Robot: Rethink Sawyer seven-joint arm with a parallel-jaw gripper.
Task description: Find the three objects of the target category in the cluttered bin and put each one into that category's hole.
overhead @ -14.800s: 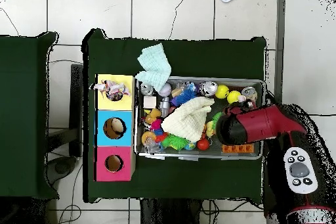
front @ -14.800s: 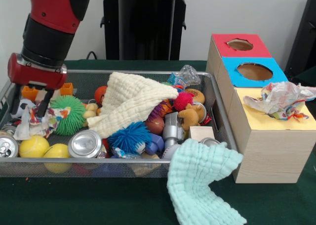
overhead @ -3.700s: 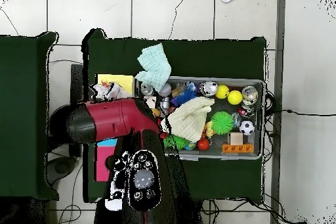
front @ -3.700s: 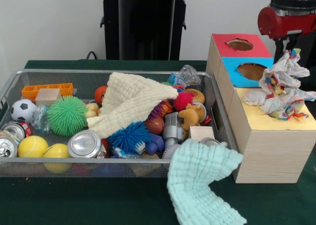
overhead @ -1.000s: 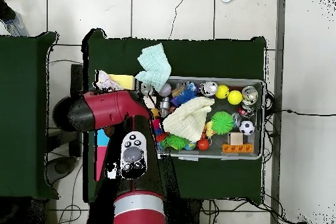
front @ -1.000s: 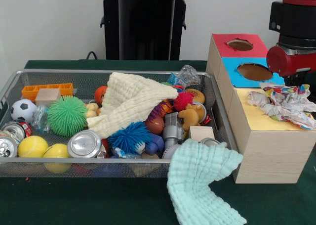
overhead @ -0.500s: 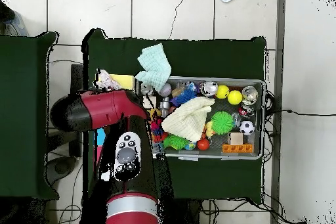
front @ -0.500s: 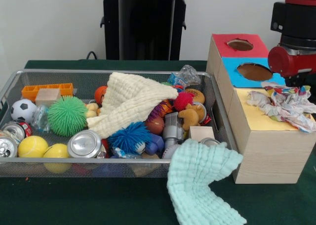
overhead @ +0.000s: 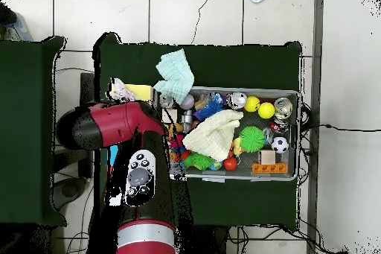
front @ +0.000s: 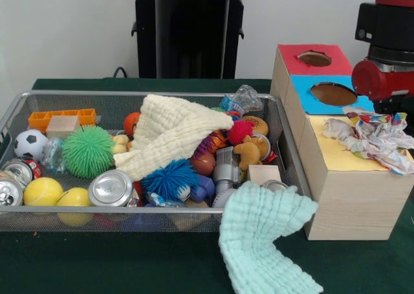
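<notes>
Tool (front: pixel 391 105) sits right above the yellow section (front: pixel 343 155) of the sorting box, and its tips are hidden behind the crumpled patterned cloth (front: pixel 372 134), so I cannot tell whether it grips or has let go. That cloth lies heaped on the yellow top, spread over where the hole should be, white with bright multicoloured print, wrinkled and puffed, one edge spilling past the box's side. My read: it's bunched there because soft fabric won't drop through without a push. Beside the box, the wire bin (front: pixel 278 123) holds a cream cloth (front: pixel 171 131) draped over toys, and a mint cloth (front: pixel 265 239) hangs over the bin's rim onto the green surface (front: pixel 116 262).
</notes>
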